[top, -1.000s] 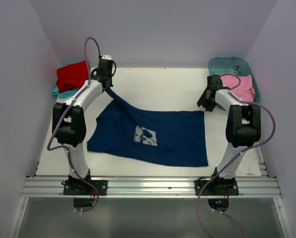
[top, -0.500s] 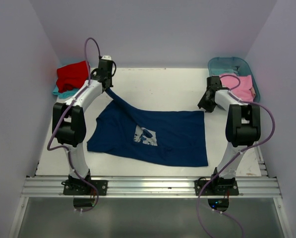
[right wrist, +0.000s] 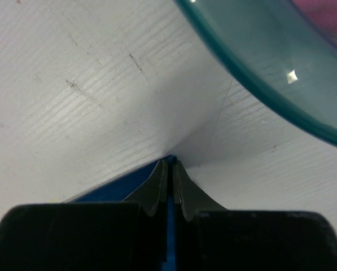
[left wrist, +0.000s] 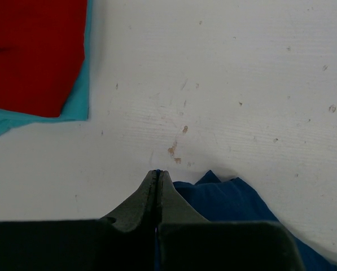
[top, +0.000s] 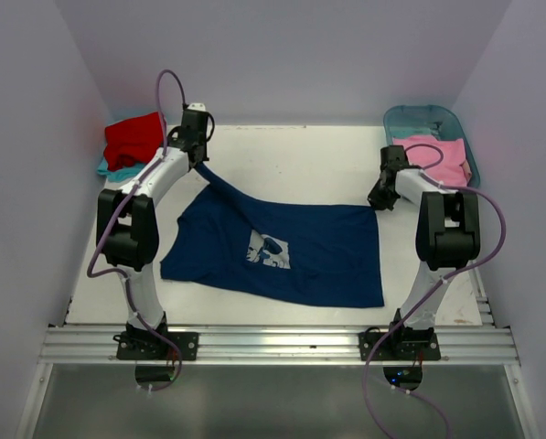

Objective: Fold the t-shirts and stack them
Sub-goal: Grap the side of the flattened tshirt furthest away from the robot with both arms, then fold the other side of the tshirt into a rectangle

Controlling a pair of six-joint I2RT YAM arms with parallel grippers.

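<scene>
Navy t-shirt point(top: 282, 251) lies spread on the scuffed white table point(top: 291, 151), pale print up, soft cloth lightly wrinkled. Left gripper point(left wrist: 157, 178): jaws pressed together on the shirt's far-left corner, which is drawn up into a taut ridge. Right gripper point(right wrist: 170, 169): jaws pinching the far-right corner, blue cloth between the tips. Far left: red t-shirt point(top: 133, 139) on teal t-shirt point(top: 108, 170). Far right: pink t-shirt point(top: 442, 157) in a translucent oval tub point(top: 423, 117).
</scene>
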